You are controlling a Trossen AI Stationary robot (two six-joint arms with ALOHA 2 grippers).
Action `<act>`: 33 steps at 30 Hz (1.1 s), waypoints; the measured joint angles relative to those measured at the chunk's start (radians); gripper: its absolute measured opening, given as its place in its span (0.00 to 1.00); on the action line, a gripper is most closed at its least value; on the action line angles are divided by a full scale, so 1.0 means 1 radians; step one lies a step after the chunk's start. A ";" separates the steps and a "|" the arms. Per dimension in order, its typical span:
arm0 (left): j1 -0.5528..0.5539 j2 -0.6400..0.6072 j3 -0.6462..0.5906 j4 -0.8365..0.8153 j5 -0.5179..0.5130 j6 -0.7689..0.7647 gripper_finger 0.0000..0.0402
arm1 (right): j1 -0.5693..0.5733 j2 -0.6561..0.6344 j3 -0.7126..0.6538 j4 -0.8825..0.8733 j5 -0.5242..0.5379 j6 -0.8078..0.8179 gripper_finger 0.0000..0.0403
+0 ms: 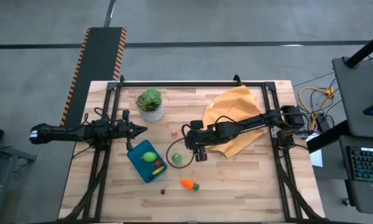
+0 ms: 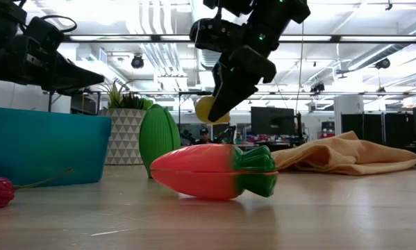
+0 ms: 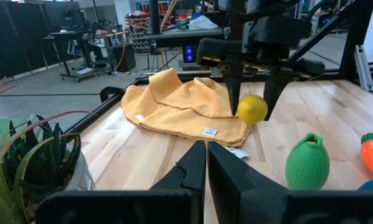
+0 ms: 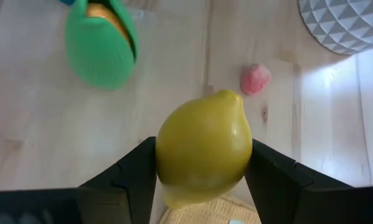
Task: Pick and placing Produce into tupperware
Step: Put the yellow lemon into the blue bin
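My right gripper [image 1: 195,151] hangs over the table's middle, beside the teal tupperware [image 1: 138,163], shut on a yellow toy lemon [image 4: 203,146], which the left wrist view [image 3: 252,108] also shows. The tupperware holds a yellow-green fruit [image 1: 149,156] and a red piece [image 1: 158,164]. On the wood lie a green ribbed fruit [image 1: 177,158], an orange carrot [image 1: 188,184], a red cherry [image 1: 164,190] and a small pink piece [image 1: 174,132]. My left gripper [image 1: 137,129] is shut, empty, in the air just beyond the tupperware's far end. My right gripper pinches the lemon across its middle, one finger [image 4: 136,168] on each side of its body [image 4: 167,146]. The fingers [image 3: 233,87] come from above, pointing down. The lemon is lifted clear of the table, its pointed end [image 4: 231,98] facing away from the wrist.
A leafy plant in a white patterned pot [image 1: 151,104] stands at the far side, close to my left gripper. A large orange cloth [image 1: 233,115] lies crumpled under my right arm. A cable [image 1: 171,149] loops near the green fruit. Bare wood shows near the carrot [image 2: 214,170].
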 joint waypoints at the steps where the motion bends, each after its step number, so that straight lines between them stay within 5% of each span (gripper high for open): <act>1: 0.000 0.000 0.000 0.000 0.000 0.000 0.00 | 0.001 0.000 0.000 0.000 -0.001 -0.008 0.49; 14: 0.000 0.001 0.000 0.000 0.000 0.000 0.00 | 0.011 0.000 -0.001 -0.001 0.003 -0.204 0.49; 26: 0.000 0.001 0.000 0.000 0.000 0.000 0.00 | 0.046 0.000 -0.001 -0.002 0.292 -0.502 0.49; 33: 0.000 0.001 0.000 0.000 0.000 0.000 0.00 | 0.060 -0.001 -0.001 -0.001 0.369 -0.577 0.49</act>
